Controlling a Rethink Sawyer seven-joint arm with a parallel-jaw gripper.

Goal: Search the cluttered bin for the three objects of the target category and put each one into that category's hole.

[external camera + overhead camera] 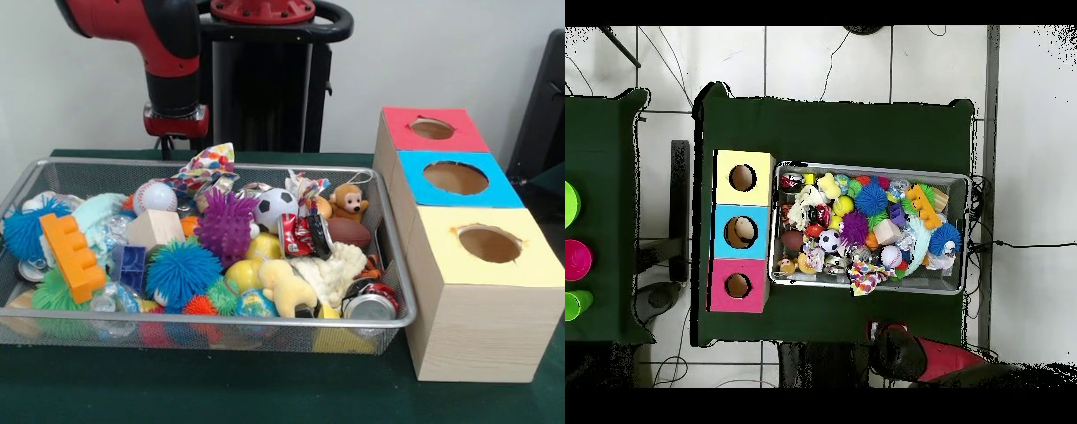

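The silver wire-mesh bin (221, 325) sits on the green table, packed with toys. It also shows in the overhead view (865, 166). Inside are a purple spiky ball (225, 225), a blue spiky ball (181, 271), a soccer ball (275, 206), a baseball (155, 196), a crushed red can (305, 235), a plush monkey (348, 202) and an orange block (72, 256). Beside the bin stand three boxes with round holes: red (402, 124), blue (415, 172) and yellow (530, 261). My gripper (169, 144) hangs just behind the bin's far rim, holding nothing that I can see.
My red arm (915, 355) sits off the table's near edge in the overhead view. A second green table (605, 200) with coloured cups stands to the left. A dark chair (543, 106) stands behind the boxes.
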